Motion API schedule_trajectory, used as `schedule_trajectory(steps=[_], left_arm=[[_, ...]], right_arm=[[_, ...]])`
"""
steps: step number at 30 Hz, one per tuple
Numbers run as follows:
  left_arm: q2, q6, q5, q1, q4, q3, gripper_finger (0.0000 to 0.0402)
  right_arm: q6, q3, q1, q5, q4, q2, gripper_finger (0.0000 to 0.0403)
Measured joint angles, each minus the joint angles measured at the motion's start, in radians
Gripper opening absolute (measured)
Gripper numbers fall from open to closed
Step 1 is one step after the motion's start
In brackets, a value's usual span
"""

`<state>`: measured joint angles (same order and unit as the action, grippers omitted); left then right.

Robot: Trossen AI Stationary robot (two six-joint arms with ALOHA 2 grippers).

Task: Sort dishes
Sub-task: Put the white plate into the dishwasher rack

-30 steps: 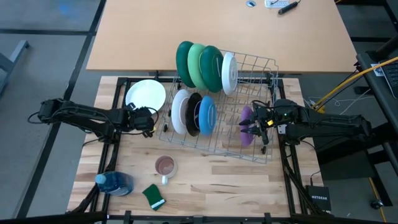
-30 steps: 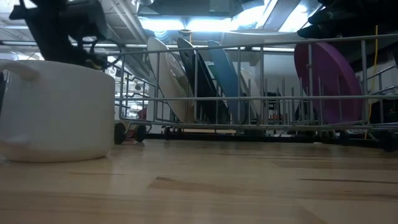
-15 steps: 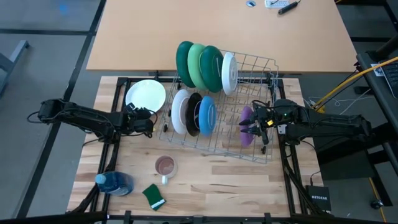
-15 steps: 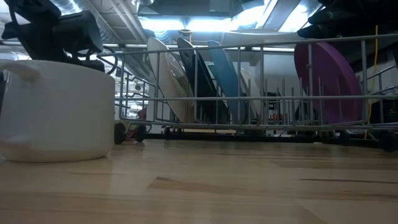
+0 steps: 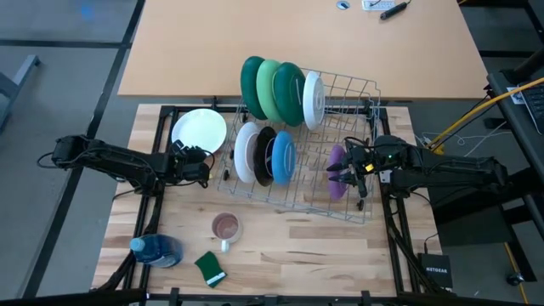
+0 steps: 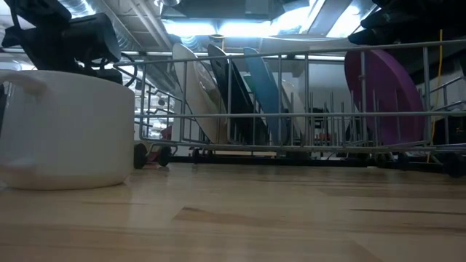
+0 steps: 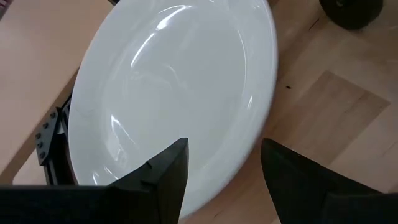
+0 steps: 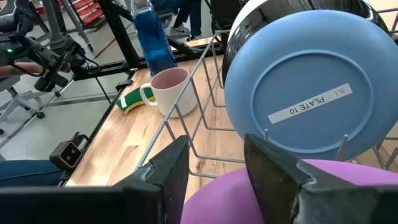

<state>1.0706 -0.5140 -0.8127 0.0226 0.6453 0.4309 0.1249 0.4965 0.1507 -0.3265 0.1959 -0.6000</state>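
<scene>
A wire dish rack (image 5: 340, 183) sits on the wooden table (image 5: 280, 255) and holds most of the plates upright. Along its far side, around twelve o'clock, stand a dark green plate (image 5: 252, 85), a light green plate (image 5: 270, 88), another dark green plate (image 5: 289, 92) and a white plate (image 5: 313, 99). Nearer the middle stand a second white plate (image 5: 246, 153), a black plate (image 5: 265, 155) and a blue plate (image 5: 283, 156). At three o'clock a purple plate (image 5: 337, 172) stands in the rack, and the right gripper (image 5: 348, 170) hangs over its rim with fingers part open above it. At ten o'clock a large white plate (image 5: 200, 130) lies flat on the table; the left gripper (image 7: 221, 165) hovers at its edge, fingers part open. A mug (image 5: 226, 228), a sponge (image 5: 209, 268) and a blue bottle (image 5: 157, 250) lie toward seven o'clock.
</scene>
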Motion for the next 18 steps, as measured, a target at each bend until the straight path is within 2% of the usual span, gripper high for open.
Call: schedule_trajectory(steps=[13, 18], left_arm=[[0.000, 0.024, -0.002, 0.000, -0.104, 0.000, 0.0189], [0.008, 0.000, -0.003, 0.038, -0.115, 0.000, 0.0189]], right_arm=[[0.000, 0.000, 0.000, 0.000, 0.000, 0.000, 0.0160], [-0.003, 0.000, 0.000, 0.000, 0.000, 0.000, 0.0160]])
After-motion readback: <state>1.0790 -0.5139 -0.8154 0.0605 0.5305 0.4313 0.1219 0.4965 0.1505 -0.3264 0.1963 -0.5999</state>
